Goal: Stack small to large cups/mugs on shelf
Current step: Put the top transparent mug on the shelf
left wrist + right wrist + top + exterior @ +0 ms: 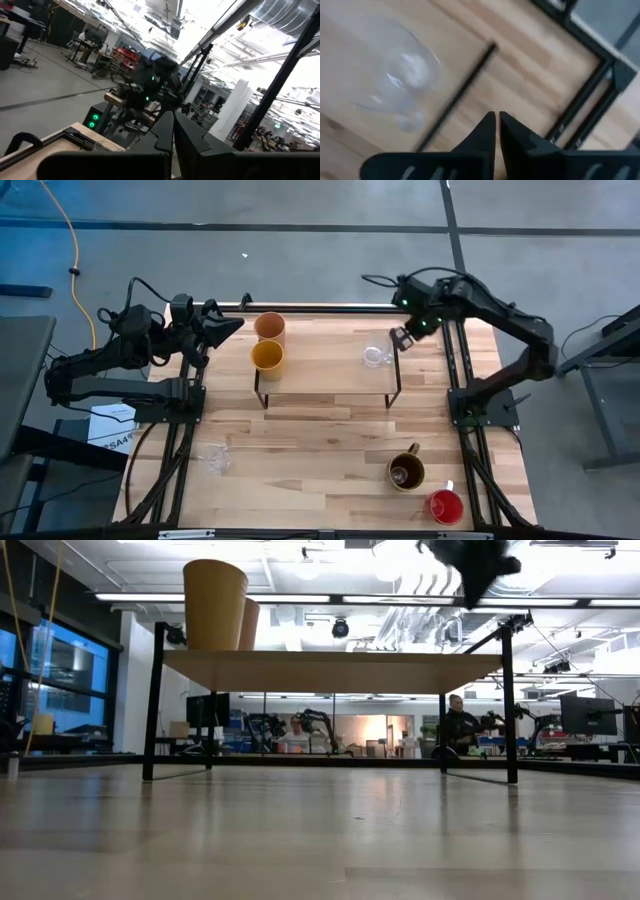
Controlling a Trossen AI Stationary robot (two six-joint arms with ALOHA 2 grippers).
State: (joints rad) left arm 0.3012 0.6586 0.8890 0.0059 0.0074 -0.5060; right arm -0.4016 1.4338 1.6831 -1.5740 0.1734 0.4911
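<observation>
The right gripper (404, 337), fingers together and empty, is held over the shelf's (330, 370) right end, beside a glass mug (375, 356). Peach tumbler (270, 327) and yellow cup (267, 357) are set at its left end; the middle is left open. The left gripper (232, 325) is kept closed off the table's (320, 440) back-left edge.

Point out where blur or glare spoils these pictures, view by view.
Right wrist view: the clear glass mug is smeared and hard to outline. Left wrist view: the far arm is blurred, the ceiling lights glare. Low view: bright ceiling lights, the right gripper a dark blurred shape. High view: evenly lit.

Two dark jointed arms with black cables, green indicator lights, tapered black fingers (487, 131).
</observation>
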